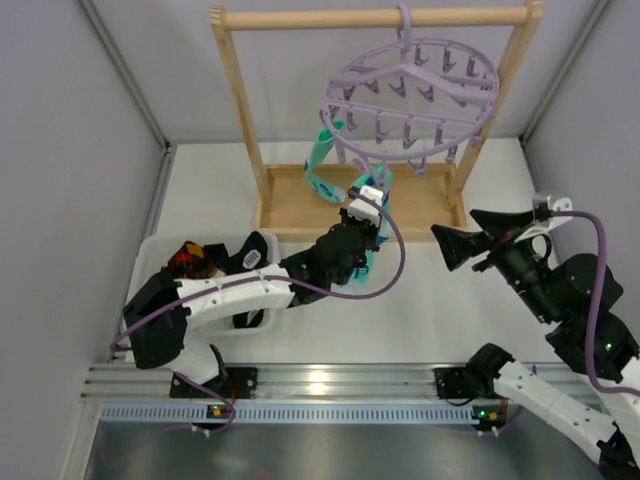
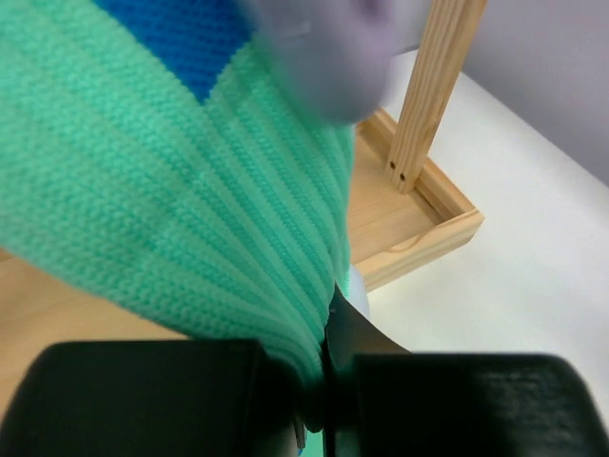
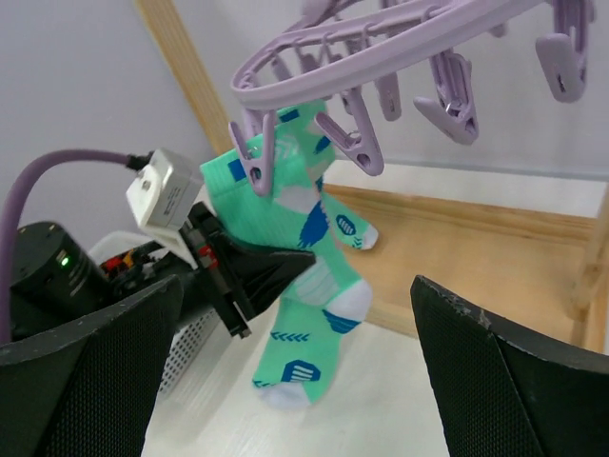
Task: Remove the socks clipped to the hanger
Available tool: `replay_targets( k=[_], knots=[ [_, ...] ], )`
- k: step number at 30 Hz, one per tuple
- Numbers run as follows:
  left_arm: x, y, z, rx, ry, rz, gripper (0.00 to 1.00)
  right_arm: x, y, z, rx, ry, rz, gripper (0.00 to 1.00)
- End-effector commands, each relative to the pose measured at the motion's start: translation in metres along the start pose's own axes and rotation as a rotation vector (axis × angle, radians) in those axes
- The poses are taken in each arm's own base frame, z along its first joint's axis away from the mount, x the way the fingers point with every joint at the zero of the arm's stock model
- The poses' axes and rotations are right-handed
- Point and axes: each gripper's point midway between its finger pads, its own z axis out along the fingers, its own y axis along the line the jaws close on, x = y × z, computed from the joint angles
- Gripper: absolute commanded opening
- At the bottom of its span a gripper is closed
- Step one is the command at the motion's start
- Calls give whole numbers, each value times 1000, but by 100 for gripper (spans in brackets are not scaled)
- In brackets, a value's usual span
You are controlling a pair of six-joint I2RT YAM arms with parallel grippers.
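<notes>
L gripper (image 2: 324,405): jaws pinched tight on mint sock (image 3: 303,286), mid-leg. Sock's cuff sits in a peg (image 3: 251,164) on the near-left rim of hanger (image 1: 412,95); toe hangs low, near table (image 1: 450,310). R gripper (image 1: 456,230): jaws wide, nothing in them, facing sock from the right, well apart. You've got open table betw. the arms. Rack post (image 1: 240,130) and base tray (image 1: 290,210) are close behind L gripper. Bin (image 1: 160,245) w/ socks is by L arm's elbow.
</notes>
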Motion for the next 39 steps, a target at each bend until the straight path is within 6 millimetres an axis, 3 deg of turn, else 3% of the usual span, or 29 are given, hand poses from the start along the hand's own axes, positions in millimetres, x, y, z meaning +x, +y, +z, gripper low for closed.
replay_targets(
  k=[1, 3, 4, 7, 8, 12, 14, 15, 17, 18, 19, 25, 28, 35, 39],
  knots=[
    [-20, 10, -7, -168, -24, 31, 0, -26, -22, -12, 143, -58, 36, 99],
    [-11, -1, -7, -180, -7, 95, 0, -38, -25, -15, 171, -77, 33, 99],
    [-20, -6, -11, -218, -22, 110, 0, -39, -26, -10, 184, -61, 25, 100],
    [-17, -18, -13, -282, -9, 205, 0, -50, -24, -2, 207, -29, -2, 99],
    [-24, -26, -12, -279, -20, 207, 0, -53, -26, -1, 222, -29, -10, 99],
    [-20, -35, -4, -317, -8, 276, 0, -78, -24, 7, 246, -49, -23, 99],
    [-9, -36, 4, -357, 11, 316, 0, -74, -25, 19, 271, -2, -47, 99],
    [-2, -40, 12, -375, 24, 361, 0, -84, -22, 20, 270, -8, -47, 99],
    [1, -42, 20, -412, 34, 400, 0, -70, -22, 40, 288, 84, -81, 97],
    [3, -46, 26, -430, 41, 427, 0, -78, -19, 43, 284, 83, -85, 95],
    [6, -48, 28, -434, 44, 439, 0, -66, -19, 60, 289, 137, -106, 93],
    [16, -58, 43, -458, 61, 497, 0, -34, -34, 92, 384, 312, -218, 80],
    [20, -60, 46, -456, 66, 515, 0, -25, -40, 97, 422, 362, -276, 77],
    [15, -62, 48, -446, 58, 507, 0, -8, -21, 111, 369, 398, -372, 74],
    [15, -63, 49, -443, 58, 513, 0, -4, -27, 120, 417, 416, -433, 72]
  ],
)
